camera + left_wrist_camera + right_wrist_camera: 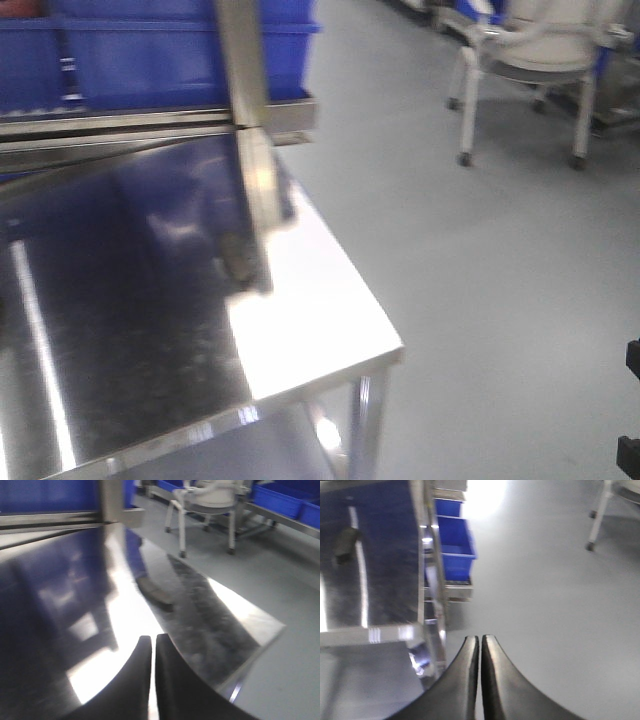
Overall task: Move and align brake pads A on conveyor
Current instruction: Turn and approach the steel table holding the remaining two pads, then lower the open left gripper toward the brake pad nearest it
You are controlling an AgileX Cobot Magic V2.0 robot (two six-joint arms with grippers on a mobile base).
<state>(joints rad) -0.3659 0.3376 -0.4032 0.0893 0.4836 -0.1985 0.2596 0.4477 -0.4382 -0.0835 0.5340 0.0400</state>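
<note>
The left tool point(152, 639) and the right tool point(480, 639) are pressed together and empty; pickup seems not yet begun, so next one must spread over the brake pad point(156, 594) on the tabletop point(60, 605).

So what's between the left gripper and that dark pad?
Only bare steel tabletop lies between the left gripper and the brake pad, in the left wrist view.

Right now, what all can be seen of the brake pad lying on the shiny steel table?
The brake pad is a small, dark grey, slightly curved oblong. It is blurred, so its groove and backing plate cannot be told. It lies flat on the steel tabletop, beside a bright glare band and not at an edge. Only the tabletop touches it; the left fingers are shut and apart from it.
</note>
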